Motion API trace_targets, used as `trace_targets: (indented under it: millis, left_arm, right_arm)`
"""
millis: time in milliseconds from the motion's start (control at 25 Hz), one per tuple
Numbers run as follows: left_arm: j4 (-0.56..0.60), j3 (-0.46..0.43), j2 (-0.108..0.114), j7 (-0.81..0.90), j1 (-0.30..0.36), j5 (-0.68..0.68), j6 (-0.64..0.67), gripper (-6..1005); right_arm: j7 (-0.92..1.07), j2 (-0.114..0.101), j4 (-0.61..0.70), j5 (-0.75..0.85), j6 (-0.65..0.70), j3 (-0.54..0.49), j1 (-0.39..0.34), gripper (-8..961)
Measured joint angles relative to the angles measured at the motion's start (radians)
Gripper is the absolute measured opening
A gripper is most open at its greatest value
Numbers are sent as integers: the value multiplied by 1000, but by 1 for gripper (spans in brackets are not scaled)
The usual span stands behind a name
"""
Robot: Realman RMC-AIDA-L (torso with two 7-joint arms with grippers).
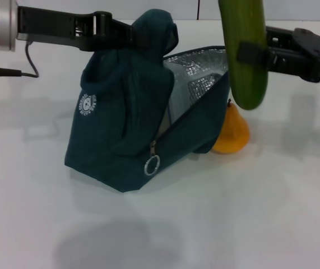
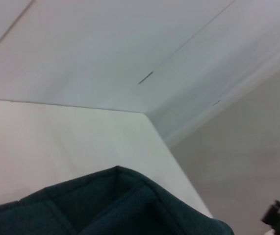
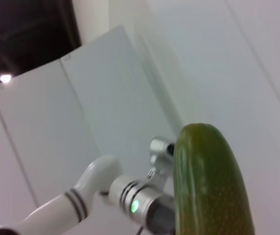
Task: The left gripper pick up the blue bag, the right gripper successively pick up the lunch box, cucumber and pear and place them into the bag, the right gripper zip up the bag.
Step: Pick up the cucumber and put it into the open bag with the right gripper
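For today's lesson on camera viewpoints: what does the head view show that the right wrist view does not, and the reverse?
Only the head view shows the blue bag held up by the left gripper, its silver-lined mouth open, the pear on the table behind it, and the right gripper with its jaws shut on the cucumber. Only the right wrist view shows the left arm's white link. Both show the cucumber.

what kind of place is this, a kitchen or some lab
Most likely a lab or robot test room, not a kitchen. The bare white table holds only staged items: a blue bag and a pear. Plain white wall panels surround it, and no counters, sink or appliances show.
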State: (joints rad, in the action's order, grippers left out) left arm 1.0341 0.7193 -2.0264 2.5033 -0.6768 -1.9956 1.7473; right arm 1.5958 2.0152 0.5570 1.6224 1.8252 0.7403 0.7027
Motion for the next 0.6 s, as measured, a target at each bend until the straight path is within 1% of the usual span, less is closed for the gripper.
trace_targets:
  millis: [160, 320, 360, 520, 600]
  left_arm:
    - [-13, -1, -5, -7, 3, 23, -6, 40]
    - [-23, 1, -8, -15, 5, 22, -13, 40]
    - [-40, 1, -8, -25, 6, 21, -16, 40]
    - [-53, 1, -9, -37, 7, 19, -23, 40]
    - [-55, 1, -9, -43, 9, 19, -26, 40]
  right_arm:
    - [-104, 8, -69, -44, -62, 10, 6, 635]
    - [-166, 9, -121, -84, -98, 31, 16, 635]
    - [-218, 11, -160, -122, -139, 65, 27, 635]
    - [-291, 12, -220, -211, -200, 148, 52, 636]
    - [-322, 13, -252, -269, -235, 210, 67, 636]
